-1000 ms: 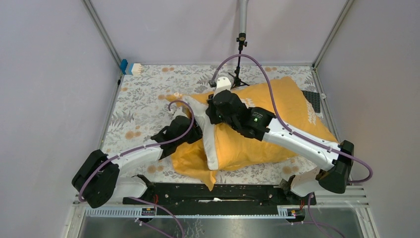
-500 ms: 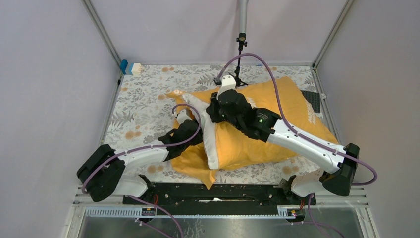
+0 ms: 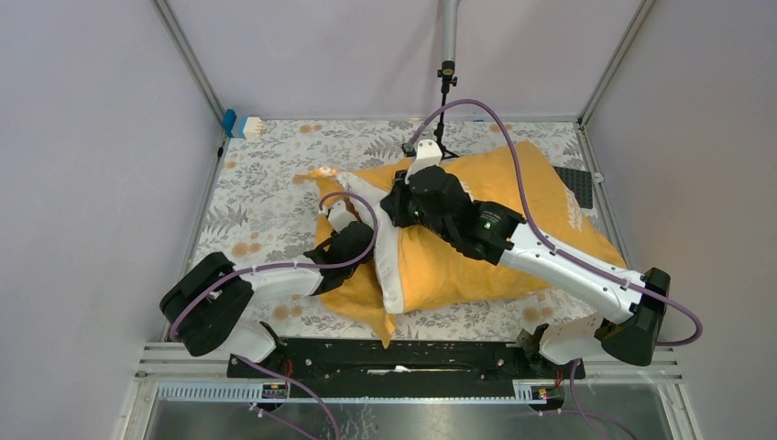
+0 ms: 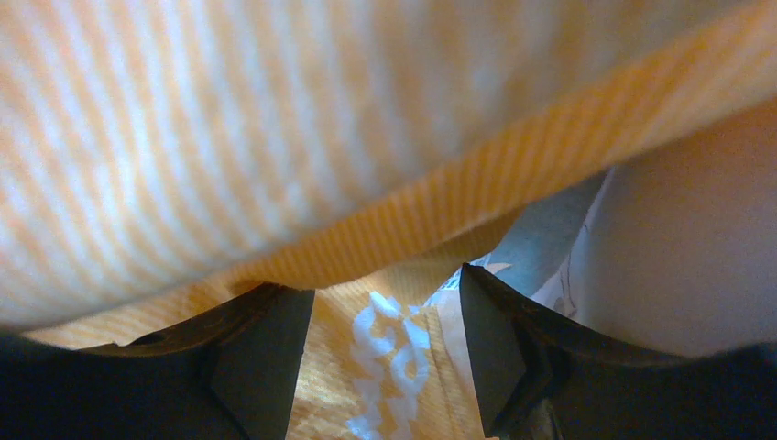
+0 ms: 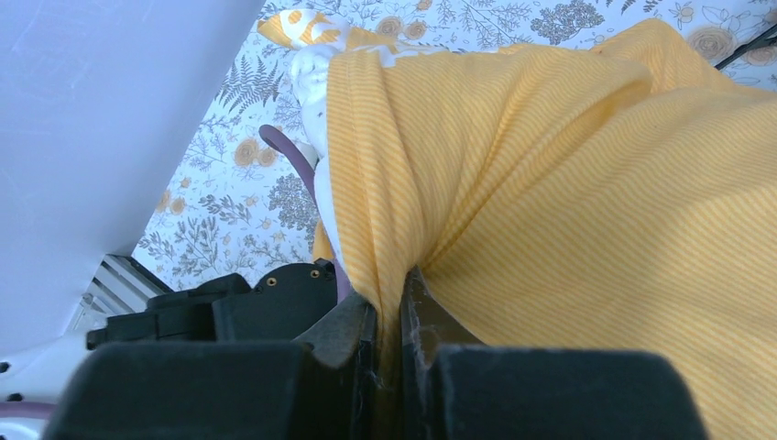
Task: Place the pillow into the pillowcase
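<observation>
Flowered cloth [image 3: 261, 188] covers the table between plain grey walls. On it lies the pillow [image 3: 388, 266], nearly all of it inside the pillowcase [image 3: 522, 206]. Only a white band of its left end shows at the case's mouth, running from the far side to the near side. Left of that band the mouth's loose cloth lies in a crumpled flap that trails toward the near edge.

The right gripper [image 5: 389, 307] is at the far part of the mouth. Its fingers are pressed together on a fold of the yellow cloth, pinching the top layer just where the white end comes out. The left gripper [image 4: 380, 302] sits at the flap with its jaws apart and nothing between them. Striped cloth drapes over its camera, and the white lettering [image 4: 389, 353] on the case shows in the gap beyond its fingers.

My reading is that this is the last step: drawing the mouth over the bare end. For that, the left gripper would need to close on the lower or near edge of the mouth. Both grippers would then pull leftward together while the pillow stays put. With only the right pinch holding, the cloth is likely to bunch rather than slide over.

At the far edge stand a black stand [image 3: 444, 101] and a blue-and-white block [image 3: 244, 126], well apart from the work.
</observation>
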Action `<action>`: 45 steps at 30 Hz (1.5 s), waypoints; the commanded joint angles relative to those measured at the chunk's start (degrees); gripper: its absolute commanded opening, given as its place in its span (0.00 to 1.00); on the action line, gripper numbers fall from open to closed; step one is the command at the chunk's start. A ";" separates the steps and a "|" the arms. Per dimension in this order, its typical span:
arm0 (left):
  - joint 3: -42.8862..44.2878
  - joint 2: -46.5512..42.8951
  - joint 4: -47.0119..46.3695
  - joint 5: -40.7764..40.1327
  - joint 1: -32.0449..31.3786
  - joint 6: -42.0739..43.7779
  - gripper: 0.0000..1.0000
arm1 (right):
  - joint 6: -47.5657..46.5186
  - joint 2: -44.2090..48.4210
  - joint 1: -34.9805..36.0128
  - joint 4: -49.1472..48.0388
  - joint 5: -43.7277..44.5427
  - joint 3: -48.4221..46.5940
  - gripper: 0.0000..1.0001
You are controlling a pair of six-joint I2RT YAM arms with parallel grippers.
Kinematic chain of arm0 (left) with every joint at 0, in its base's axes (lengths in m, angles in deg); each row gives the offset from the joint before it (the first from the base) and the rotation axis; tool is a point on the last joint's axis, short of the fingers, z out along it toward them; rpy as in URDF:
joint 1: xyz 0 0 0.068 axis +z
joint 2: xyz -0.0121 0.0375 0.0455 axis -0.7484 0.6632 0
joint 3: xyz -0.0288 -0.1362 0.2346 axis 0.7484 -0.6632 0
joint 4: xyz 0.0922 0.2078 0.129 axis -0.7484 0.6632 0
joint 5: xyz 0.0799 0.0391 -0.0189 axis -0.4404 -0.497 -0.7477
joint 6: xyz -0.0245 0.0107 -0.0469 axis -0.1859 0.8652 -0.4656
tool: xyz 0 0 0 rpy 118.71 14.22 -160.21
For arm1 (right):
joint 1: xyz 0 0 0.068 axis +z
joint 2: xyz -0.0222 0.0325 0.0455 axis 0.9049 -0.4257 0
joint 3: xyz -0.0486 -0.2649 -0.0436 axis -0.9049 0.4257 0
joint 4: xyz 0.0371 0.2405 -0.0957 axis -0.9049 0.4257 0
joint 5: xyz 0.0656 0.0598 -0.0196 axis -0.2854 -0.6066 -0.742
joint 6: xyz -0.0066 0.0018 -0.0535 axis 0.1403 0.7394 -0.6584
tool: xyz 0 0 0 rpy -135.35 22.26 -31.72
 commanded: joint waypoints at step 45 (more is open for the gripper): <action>-21.13 -35.89 7.21 15.93 4.53 -0.48 0.08 | -0.46 -0.25 -1.35 -12.65 2.49 15.60 0.00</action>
